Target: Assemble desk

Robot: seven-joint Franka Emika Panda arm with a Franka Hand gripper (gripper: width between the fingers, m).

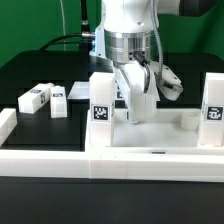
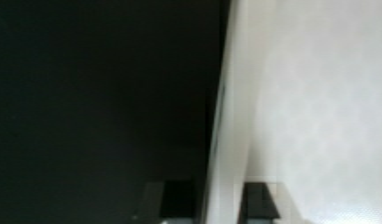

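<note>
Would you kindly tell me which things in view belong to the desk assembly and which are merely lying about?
Part of the job:
- desk top, its rim between the gripper's closing fingers
- two upright legs
- two loose legs

Just lying about:
- border rails
- black table

The black surface (image 1: 40, 70) carries the white desk top (image 1: 170, 135) right under the pincer (image 1: 138, 112). A loose leg (image 1: 35, 97) and a second leg (image 1: 58, 101) lie well apart from the pincer toward the exterior view's left; a long white rail (image 1: 120, 168) lies nearer the camera than the pincer.
</note>
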